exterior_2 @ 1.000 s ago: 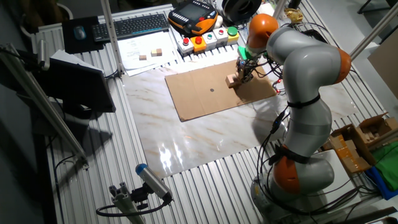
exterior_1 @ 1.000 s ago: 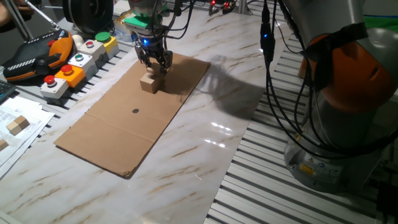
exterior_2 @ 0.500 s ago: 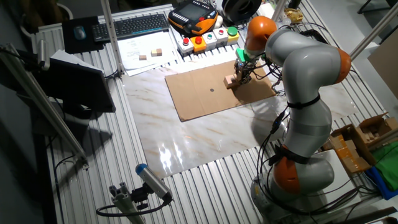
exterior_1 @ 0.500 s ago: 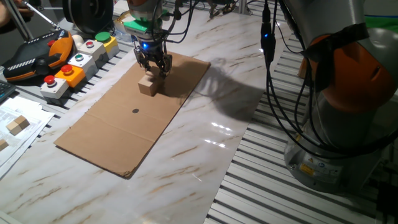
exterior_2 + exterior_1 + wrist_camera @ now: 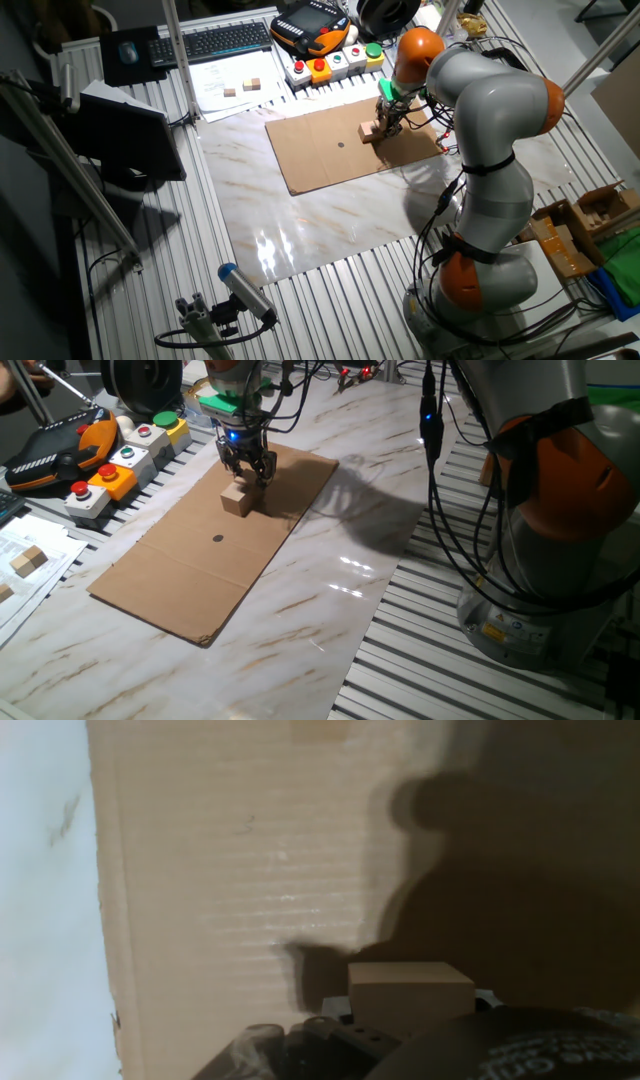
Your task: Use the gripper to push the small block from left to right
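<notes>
The small block (image 5: 238, 498) is a tan wooden cube on a brown cardboard sheet (image 5: 190, 575), near the sheet's far end. The gripper (image 5: 248, 468) is a black claw with a blue light and a green band above it. It stands low, right behind the block and touching it, with its fingers half open and closed on the block. In the other fixed view the block (image 5: 369, 132) sits just left of the gripper (image 5: 386, 122). In the hand view the block (image 5: 410, 996) lies between the tips of the dark fingers (image 5: 335, 1038).
A black dot (image 5: 218, 539) marks the cardboard's middle. Button boxes (image 5: 120, 468) and an orange pendant (image 5: 55, 452) line the left edge. Papers with small wooden cubes (image 5: 28, 560) lie at the front left. The robot's base (image 5: 560, 530) stands at the right.
The gripper and the block have shifted together a short way along the cardboard, toward the black dot. The block stays against the fingers.
</notes>
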Robot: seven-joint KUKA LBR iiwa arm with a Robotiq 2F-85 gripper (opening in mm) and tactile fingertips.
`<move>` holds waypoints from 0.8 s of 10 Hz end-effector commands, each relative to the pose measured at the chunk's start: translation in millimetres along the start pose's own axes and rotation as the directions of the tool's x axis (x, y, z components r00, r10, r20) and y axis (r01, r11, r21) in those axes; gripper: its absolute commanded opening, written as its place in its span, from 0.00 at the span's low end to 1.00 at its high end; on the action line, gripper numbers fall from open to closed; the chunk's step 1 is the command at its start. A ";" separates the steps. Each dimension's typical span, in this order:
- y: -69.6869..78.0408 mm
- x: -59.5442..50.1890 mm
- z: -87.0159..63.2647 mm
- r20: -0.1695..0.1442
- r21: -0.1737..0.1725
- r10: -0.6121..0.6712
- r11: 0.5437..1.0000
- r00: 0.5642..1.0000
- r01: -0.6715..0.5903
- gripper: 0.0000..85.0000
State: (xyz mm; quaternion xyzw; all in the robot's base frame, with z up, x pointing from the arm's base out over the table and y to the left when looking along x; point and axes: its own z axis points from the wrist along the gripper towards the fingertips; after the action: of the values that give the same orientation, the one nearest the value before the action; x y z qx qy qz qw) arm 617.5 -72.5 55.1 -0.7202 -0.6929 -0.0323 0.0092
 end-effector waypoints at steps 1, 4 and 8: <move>-0.1 0.3 0.0 0.000 0.000 0.003 1.000 1.000 -0.003 0.01; -1.5 1.7 -0.6 -0.004 -0.003 0.012 1.000 1.000 -0.012 0.01; -1.3 1.4 -0.3 0.060 -0.001 0.017 1.000 0.998 -0.017 0.01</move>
State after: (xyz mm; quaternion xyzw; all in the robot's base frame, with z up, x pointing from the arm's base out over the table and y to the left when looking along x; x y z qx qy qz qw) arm 616.1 -71.1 55.4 -0.7269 -0.6865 -0.0105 -0.0116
